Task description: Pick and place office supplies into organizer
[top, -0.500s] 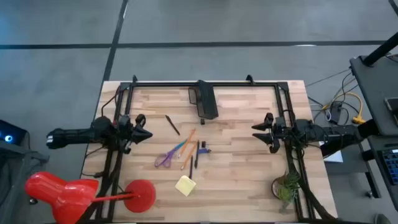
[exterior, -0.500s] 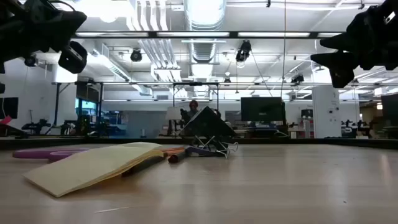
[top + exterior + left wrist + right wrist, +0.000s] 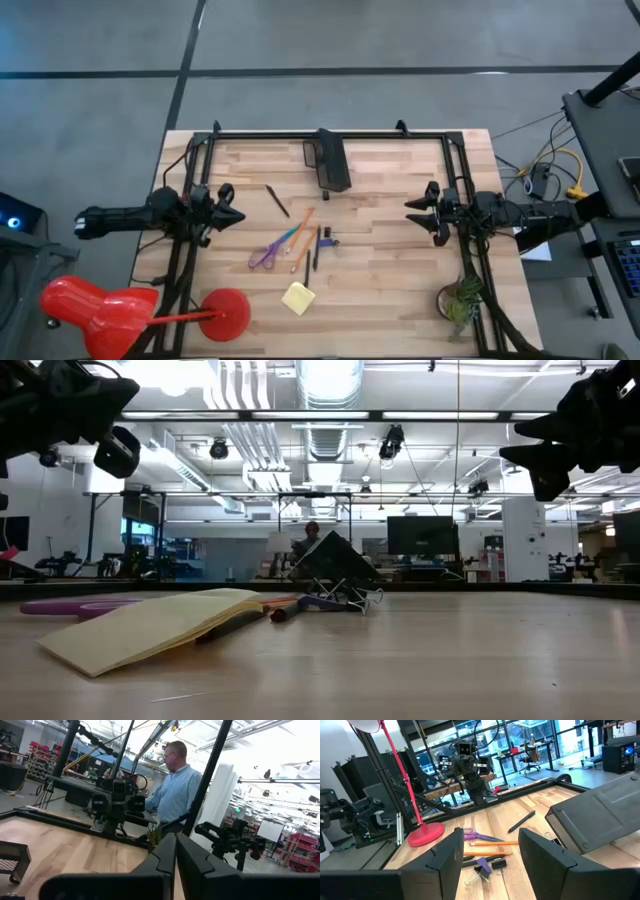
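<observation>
The black organizer (image 3: 331,164) lies at the table's far middle; it also shows in the right wrist view (image 3: 600,815). Purple scissors (image 3: 266,254), orange pens (image 3: 299,238), a black pen (image 3: 315,248) and a small clip (image 3: 329,241) lie at the table's middle. Another black pen (image 3: 277,200) lies nearer the organizer. A yellow sticky-note pad (image 3: 298,297) lies toward the near edge. My left gripper (image 3: 232,212) hovers shut at the left, above the table. My right gripper (image 3: 412,210) hovers part open at the right, its fingers (image 3: 445,852) apart and empty.
A red lamp (image 3: 215,313) stands at the near left corner. A green plant (image 3: 460,298) stands at the near right. A black frame (image 3: 330,133) runs along the far edge and both sides. A person (image 3: 175,790) stands beyond the table's right side.
</observation>
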